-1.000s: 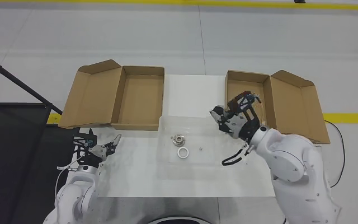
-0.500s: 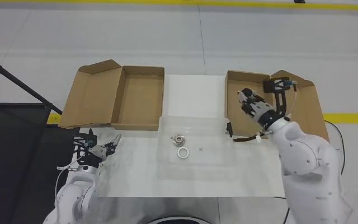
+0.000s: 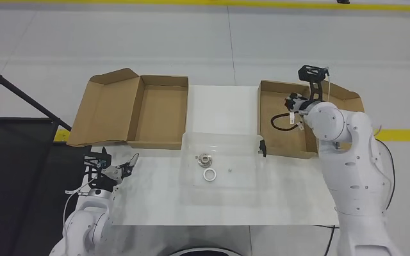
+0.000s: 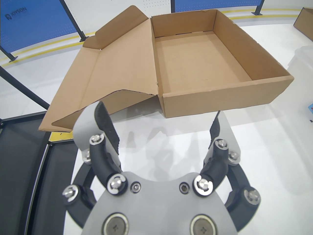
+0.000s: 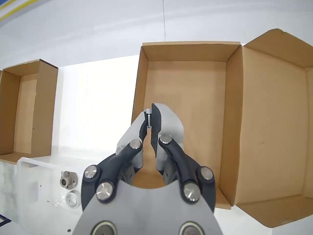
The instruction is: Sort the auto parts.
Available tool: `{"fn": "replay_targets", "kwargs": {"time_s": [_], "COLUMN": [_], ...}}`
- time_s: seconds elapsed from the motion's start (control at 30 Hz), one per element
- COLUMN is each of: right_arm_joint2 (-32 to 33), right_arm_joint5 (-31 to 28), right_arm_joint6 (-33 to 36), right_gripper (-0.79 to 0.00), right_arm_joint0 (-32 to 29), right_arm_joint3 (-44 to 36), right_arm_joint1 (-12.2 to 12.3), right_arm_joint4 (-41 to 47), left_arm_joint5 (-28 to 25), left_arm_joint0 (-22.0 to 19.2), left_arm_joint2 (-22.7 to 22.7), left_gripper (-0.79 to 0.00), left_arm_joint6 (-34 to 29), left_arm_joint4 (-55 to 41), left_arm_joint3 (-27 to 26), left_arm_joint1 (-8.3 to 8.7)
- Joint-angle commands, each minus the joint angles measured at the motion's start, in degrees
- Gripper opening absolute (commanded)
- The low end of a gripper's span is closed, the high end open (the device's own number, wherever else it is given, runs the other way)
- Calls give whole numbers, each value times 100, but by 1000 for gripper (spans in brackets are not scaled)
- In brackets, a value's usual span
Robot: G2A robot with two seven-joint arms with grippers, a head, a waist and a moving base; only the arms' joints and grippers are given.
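My right gripper [image 5: 149,113] is shut on a small silver screw [image 5: 148,120] and hangs over the open right cardboard box [image 5: 185,91], near that box's left wall; from above the gripper [image 3: 291,102] sits over the same box [image 3: 282,137]. A clear plastic tray [image 3: 243,185] in the middle of the table holds a flanged metal part [image 3: 204,158], a white ring [image 3: 209,173] and a tiny bit [image 3: 229,171]. My left gripper [image 4: 159,123] is open with nothing in it, low over the table in front of the left cardboard box [image 4: 200,62].
Both boxes have their lids folded outward: the left flap [image 3: 106,109] and the right flap [image 3: 343,121]. A small black object [image 3: 262,148] sits at the tray's right edge. Bare white table [image 3: 221,105] lies between the boxes.
My right arm has swung from above the tray's right end over to the right box, its gripper still shut. The left arm has stayed put.
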Motion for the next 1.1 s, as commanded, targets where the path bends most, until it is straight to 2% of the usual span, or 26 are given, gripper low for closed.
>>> {"fn": "replay_targets", "kwargs": {"time_s": [0.0, 0.3, 0.4, 0.63, 0.7, 0.87, 1.07], "right_arm_joint2": [3, -76, -375, -1191, -1490, -2142, -2630], "right_arm_joint5": [0, -49, 313, 536, 789, 640, 351], "right_arm_joint6": [-2, -69, 119, 789, 905, 1092, 1121], "right_gripper": [-785, -785, -785, -785, -785, -785, -785], "right_arm_joint0": [-9, -61, 215, 1452, 1828, 2560, 3125], "right_arm_joint3": [-17, 26, 403, 2275, 2914, 4287, 5620], "right_arm_joint1": [1, -2, -58, -279, -383, -700, -1057], "right_arm_joint4": [-3, -84, -292, -458, -633, -542, -431], "left_arm_joint5": [0, 0, 0, 0, 0, 0, 0], "left_arm_joint0": [0, 0, 0, 0, 0, 0, 0], "left_arm_joint2": [0, 0, 0, 0, 0, 0, 0], "left_gripper": [0, 0, 0, 0, 0, 0, 0], "left_arm_joint6": [0, 0, 0, 0, 0, 0, 0], "left_arm_joint4": [0, 0, 0, 0, 0, 0, 0], "left_arm_joint3": [0, 0, 0, 0, 0, 0, 0], "left_arm_joint1": [0, 0, 0, 0, 0, 0, 0]}}
